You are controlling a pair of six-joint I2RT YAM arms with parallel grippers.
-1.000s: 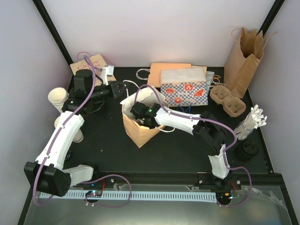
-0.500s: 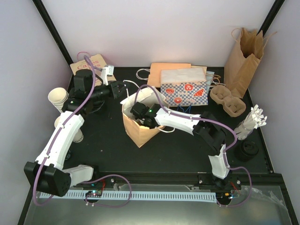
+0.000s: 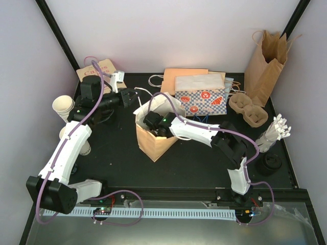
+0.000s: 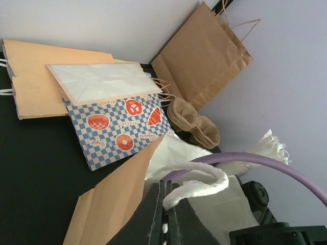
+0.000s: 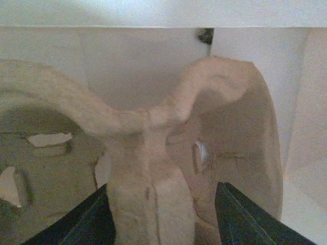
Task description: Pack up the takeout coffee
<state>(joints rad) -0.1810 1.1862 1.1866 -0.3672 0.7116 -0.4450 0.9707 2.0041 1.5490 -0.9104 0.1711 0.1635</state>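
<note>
A black table (image 3: 117, 153) seen from above, with a brown paper bag (image 3: 150, 145) standing open at its middle, white-lined mouth upward. The left gripper (image 4: 166, 217) is pressed together on the bag's white twisted-paper handle (image 4: 196, 186). It pulls that side up and outward, which appears meant to hold the mouth wide and steady the bag for the other arm. The right arm reaches down through the opening, so the right gripper (image 5: 162, 217) sits deep inside the bag. Its wrist camera shows pale bag walls and a tan moulded pulp carrier (image 5: 153, 153) whose central ridge rises between the two dark fingers. The jaws are spread to either side of that ridge, and the right finger looks clear of it, so this reads as a release rather than a grip. The takeout coffee, a cream cup with a black lid, shows in no view. A cream cup (image 3: 84, 148) peeks from under the left forearm, but I cannot tell whether it has a lid. Lidless stacked cups (image 3: 63, 106), loose black lids (image 3: 269, 163) and spare carriers (image 3: 249, 111) sit at the table's edges.
</note>
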